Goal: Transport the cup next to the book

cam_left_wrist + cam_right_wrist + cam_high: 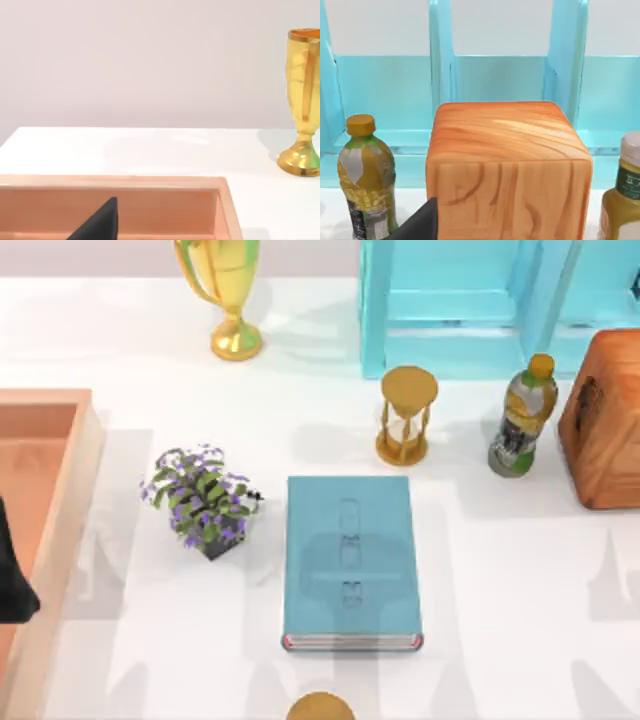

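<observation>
My left arm (12, 575) sits parked over the peach tray (55, 540) at the table's left edge. I can't tell if either hand is open.

I count one book (348, 560), flat in the middle. One flower pot (205, 500) stands just left of it. One cup (320, 707) stands toward the far edge, up and left of the book, apart from it. Bare table lies right of the book.
</observation>
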`<act>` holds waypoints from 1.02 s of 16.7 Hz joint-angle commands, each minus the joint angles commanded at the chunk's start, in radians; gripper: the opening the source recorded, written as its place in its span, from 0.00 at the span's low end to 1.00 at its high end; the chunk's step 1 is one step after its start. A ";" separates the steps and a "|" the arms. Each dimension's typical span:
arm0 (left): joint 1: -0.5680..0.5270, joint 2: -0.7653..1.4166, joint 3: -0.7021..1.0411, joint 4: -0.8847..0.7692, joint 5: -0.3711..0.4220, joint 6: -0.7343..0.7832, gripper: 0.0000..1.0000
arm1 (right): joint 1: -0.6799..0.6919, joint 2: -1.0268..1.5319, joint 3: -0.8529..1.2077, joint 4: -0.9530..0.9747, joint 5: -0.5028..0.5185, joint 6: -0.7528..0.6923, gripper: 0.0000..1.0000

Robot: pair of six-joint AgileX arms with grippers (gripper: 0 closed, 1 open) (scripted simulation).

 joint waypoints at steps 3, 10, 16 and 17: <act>0.000 0.000 0.000 0.000 0.000 0.000 1.00 | 0.000 0.010 0.009 -0.011 0.000 -0.011 1.00; 0.000 0.000 0.000 0.000 0.000 0.000 1.00 | -0.011 0.297 0.251 -0.338 -0.005 -0.382 1.00; 0.000 0.000 0.000 0.000 0.000 0.000 1.00 | -0.033 0.699 0.548 -0.805 -0.010 -0.967 1.00; 0.000 0.000 0.000 0.000 0.000 0.000 1.00 | -0.037 0.764 0.596 -0.879 -0.010 -1.055 1.00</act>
